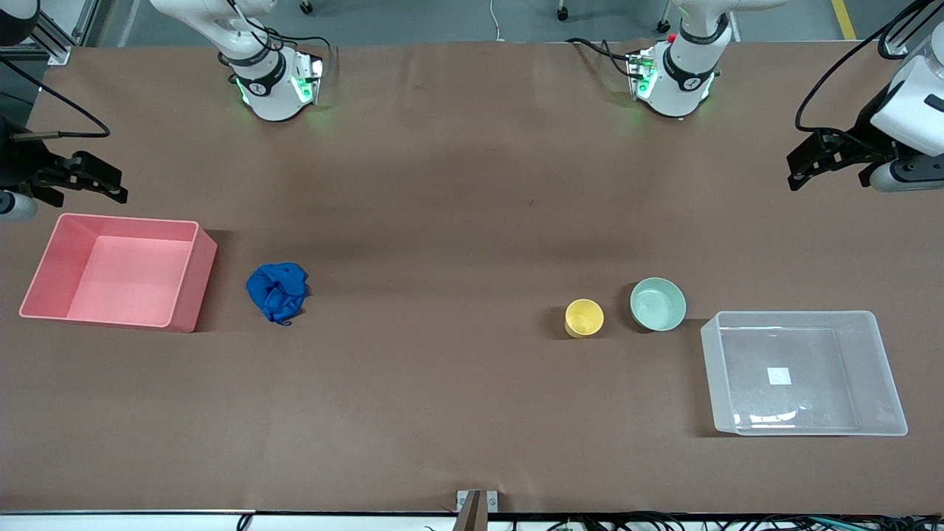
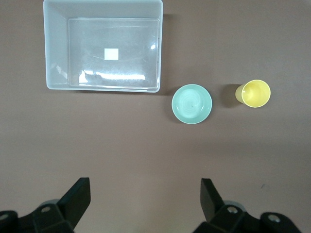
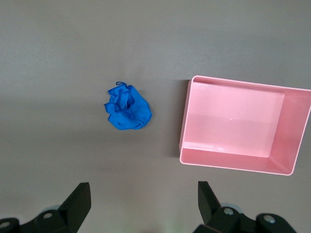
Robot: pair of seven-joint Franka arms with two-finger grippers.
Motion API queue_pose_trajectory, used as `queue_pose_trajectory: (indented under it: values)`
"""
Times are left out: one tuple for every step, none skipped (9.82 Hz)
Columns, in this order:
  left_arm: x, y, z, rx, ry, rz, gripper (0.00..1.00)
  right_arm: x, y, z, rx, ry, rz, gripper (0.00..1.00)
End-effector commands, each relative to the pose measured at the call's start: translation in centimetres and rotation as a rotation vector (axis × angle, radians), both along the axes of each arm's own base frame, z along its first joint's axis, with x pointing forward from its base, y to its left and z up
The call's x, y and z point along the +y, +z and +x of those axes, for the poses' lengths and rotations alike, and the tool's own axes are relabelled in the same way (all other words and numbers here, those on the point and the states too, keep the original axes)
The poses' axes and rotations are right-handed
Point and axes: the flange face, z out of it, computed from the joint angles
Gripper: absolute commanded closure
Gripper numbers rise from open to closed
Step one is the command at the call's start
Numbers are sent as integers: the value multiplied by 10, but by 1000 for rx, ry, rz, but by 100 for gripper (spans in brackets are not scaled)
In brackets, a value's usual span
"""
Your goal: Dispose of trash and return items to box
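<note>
Right hand [image 1: 88, 177]: hung in the air over the counter [image 1: 472, 184] at the right arm's end, above the edge just past the pink bin; fingers [image 3: 77, 201] spread wide apart, nothing between them. The arm waited.

Pink bin [image 1: 118, 271]: opaque, rectangular, resting on the counter at the right arm's end, open side up, nothing inside.

Trash [image 1: 278, 291]: a crumpled deep blue wad lying on the bare counter just beside the pink bin, toward the middle of the counter, apart from the bin's wall. In the right wrist view the wad [image 3: 127, 108] and bin [image 3: 238, 125] showed side by side with a gap between.

Yellow cup [image 1: 584, 318]: upright on the counter, well apart from the trash, toward the left arm's end.

Mint-green bowl [image 1: 658, 303]: upright, just beside the cup but not touching it, between the cup and the box, slightly farther from the front camera than the cup.

Box [image 1: 804, 372]: clear plastic tub, white label on its base, holding nothing; near the bowl, nearer the front camera.

Left hand [image 1: 815, 164]: in the air over the left arm's end of the counter; fingers [image 2: 77, 199] wide apart and holding nothing. This arm waited too.
</note>
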Motion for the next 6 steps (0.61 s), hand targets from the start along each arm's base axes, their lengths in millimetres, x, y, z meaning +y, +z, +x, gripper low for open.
queue_pose_trajectory:
  values:
    - [6,-10,5,40,-4,-17,0,2,0,-2,1,-8,8,3]
    - [8,-8,5,33,-3,-13,0,2,0,-2,1,-8,8,3]
    - [8,-5,12,23,-2,-3,0,2,0,-2,1,-8,8,3]
    - [6,-7,22,22,-1,-5,0,2,0,-2,-1,-8,7,3]
    - [7,-20,31,41,-3,-7,0,2,0,-2,-1,-8,7,3]
    - [6,-41,42,65,-4,-7,0,2,0,-2,-1,-8,7,3]
